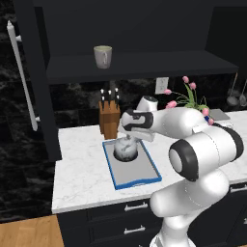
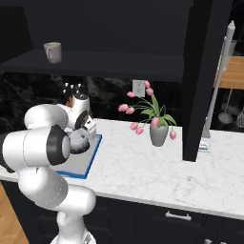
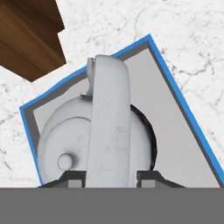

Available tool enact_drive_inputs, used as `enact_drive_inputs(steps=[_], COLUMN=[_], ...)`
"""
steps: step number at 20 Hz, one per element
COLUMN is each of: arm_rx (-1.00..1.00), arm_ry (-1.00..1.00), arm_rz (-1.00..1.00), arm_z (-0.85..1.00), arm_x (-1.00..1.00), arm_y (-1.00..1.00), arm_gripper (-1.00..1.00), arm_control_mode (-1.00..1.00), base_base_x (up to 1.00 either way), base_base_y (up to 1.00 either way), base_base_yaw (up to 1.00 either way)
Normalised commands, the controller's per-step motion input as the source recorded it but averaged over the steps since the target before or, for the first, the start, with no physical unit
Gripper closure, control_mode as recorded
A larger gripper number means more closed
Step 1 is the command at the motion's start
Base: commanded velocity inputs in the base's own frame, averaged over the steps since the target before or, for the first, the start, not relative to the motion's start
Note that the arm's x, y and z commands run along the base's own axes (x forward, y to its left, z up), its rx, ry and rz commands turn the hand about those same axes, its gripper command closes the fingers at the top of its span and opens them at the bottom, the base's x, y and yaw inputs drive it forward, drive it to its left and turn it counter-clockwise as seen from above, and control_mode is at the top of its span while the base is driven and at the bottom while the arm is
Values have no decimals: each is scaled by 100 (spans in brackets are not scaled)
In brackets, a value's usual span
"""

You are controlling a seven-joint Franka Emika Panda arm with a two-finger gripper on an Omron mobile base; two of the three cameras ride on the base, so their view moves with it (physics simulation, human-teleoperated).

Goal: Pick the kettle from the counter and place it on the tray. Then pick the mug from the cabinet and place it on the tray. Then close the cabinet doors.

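A glossy white arm (image 1: 193,154) of rounded segments with black joint rings and dark tool tips.

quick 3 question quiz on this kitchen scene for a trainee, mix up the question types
1. True or false: the kettle sits inside the tray.
2. Where is the mug? A) on the counter B) on the cabinet shelf C) on the tray
3. Fill in: the wooden thing behind the tray is a knife ____.

Key: 1 true. 2 B. 3 block. The gripper straddles the kettle's handle.
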Motion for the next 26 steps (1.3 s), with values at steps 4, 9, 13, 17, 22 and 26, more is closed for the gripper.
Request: enact_drive_inputs(steps=[4,9,13,17,22,26], arm_rx=[0,1,5,12,10,1], arm_ry=[0,0,0,-1,-4,-4], arm_rz=[0,0,0,0,0,0], arm_z=[0,0,12,59,61,58], arm_x=[0,-2,-18,-46,-52,-63], arm_y=[0,0,0,0,0,5], arm_gripper=[-100,-100,-100,-100,-100,-100], arm_control_mode=[-100,-100,-100,-100,-100,-100], base_base_x=[0,0,0,0,0,0], base_base_y=[0,0,0,0,0,0], base_base_yaw=[0,0,0,0,0,0])
